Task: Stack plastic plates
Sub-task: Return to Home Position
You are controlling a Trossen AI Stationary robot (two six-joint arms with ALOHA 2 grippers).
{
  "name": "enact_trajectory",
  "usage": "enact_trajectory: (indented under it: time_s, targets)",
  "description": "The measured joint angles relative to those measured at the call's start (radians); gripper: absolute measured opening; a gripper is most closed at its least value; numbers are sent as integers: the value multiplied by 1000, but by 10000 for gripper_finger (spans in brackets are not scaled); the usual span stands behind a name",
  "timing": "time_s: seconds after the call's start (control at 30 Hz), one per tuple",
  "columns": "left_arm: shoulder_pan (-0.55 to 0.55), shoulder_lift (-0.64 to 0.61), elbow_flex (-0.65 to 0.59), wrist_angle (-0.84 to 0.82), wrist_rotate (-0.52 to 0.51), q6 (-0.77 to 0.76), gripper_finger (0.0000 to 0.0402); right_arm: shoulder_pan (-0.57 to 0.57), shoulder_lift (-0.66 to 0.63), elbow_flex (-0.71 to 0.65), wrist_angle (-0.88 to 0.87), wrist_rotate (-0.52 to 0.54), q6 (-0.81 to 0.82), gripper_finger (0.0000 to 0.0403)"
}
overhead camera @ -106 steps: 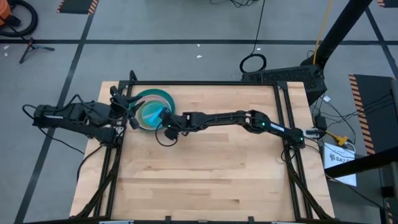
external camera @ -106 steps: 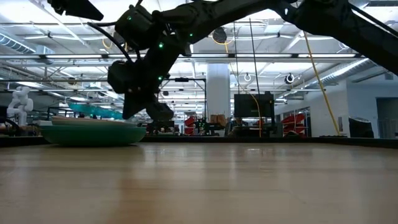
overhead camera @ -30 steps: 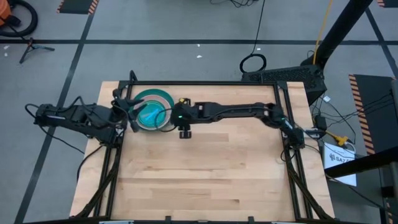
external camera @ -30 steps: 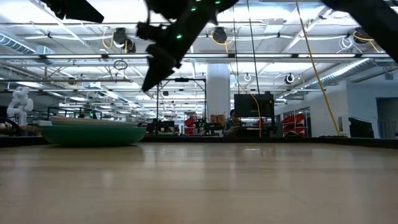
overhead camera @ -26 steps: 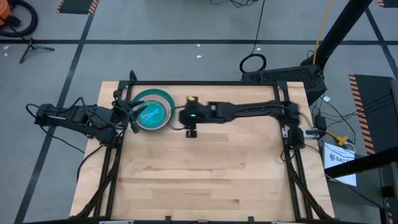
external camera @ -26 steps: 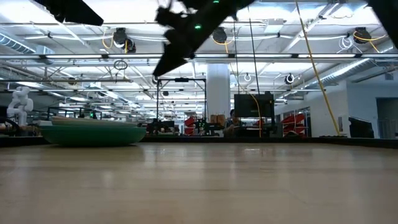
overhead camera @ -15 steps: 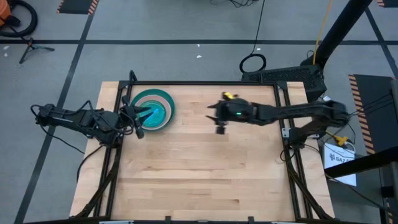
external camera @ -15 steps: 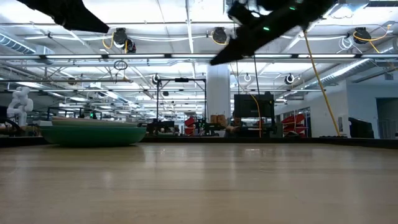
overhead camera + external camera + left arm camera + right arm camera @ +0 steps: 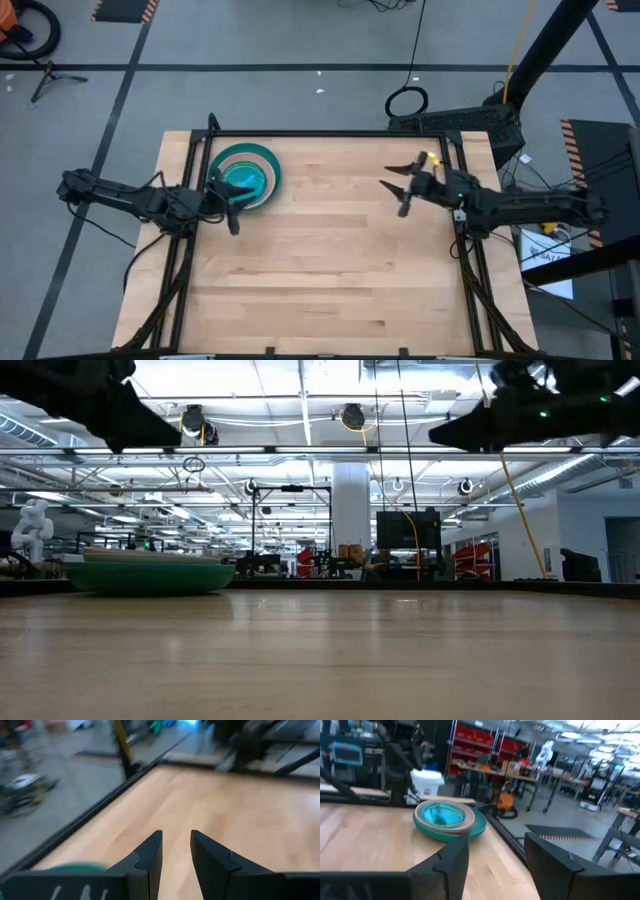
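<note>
In the high view, the left hand [image 9: 236, 208] hovers over the tabletop [image 9: 320, 270], fingers slightly apart and holding nothing. It is just beside the lower-left rim of the stack of plates [image 9: 246, 176]. The right hand [image 9: 395, 196], about half open and empty, hangs well apart at right. The round stack lies flat at upper left, rims up, with no long axis.

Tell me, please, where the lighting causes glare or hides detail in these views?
Low view: bright ceiling lights leave the left pincer and right pincer as black silhouettes; the table shows sheen. High view: even light, the plate stack reads clearly.
</note>
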Motion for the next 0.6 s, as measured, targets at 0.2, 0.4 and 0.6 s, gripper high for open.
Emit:
enact_trajectory:
  time_s: [0.2, 0.4, 0.6]
  targets:
    - [30, 1, -99, 281, 144, 128, 108, -27, -209, -140, 23, 0, 30, 183]
    - [170, -6, -53, 282, 180, 248, 108, -59, -368, -186, -51, 0, 46, 183]
    - [338, -43, -49, 162, 407, 239, 108, -72, -441, -187, -168, -1, 76, 183]
